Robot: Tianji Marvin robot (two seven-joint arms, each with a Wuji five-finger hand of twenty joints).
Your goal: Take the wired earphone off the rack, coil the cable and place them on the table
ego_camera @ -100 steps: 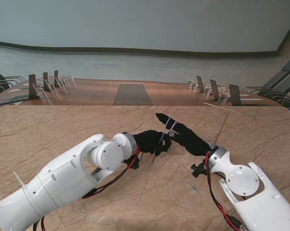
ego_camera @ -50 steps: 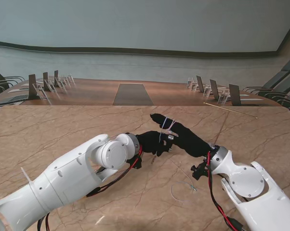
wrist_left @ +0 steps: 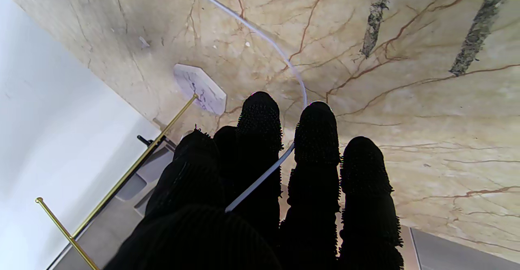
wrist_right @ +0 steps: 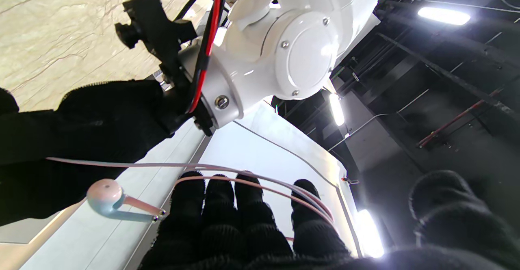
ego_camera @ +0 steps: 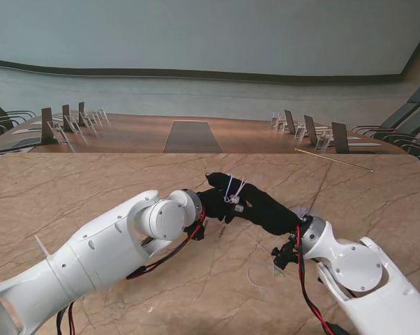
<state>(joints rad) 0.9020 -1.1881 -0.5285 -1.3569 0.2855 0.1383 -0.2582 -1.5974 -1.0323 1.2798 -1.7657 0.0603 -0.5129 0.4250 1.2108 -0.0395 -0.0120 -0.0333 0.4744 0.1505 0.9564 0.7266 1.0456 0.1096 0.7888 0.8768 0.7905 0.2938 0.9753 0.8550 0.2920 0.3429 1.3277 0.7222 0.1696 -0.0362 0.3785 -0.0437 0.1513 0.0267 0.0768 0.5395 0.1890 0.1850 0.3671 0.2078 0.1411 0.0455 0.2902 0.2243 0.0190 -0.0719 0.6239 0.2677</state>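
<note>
You are winding the cable around the right hand, and since a second ago that hand has swung left and nearer to you, its fingertips now reaching past the left hand. That adds wrap, so the coiling looks well along. The loops are lying across the right fingers, with one earbud dangling beside them; those fingers are standing straight and together, carrying the coil rather than clenching it. The left hand is pinching the cable between its closed fingers, feeding it. A loose loop is resting on the table, smaller than before. The rack stands bare.
</note>
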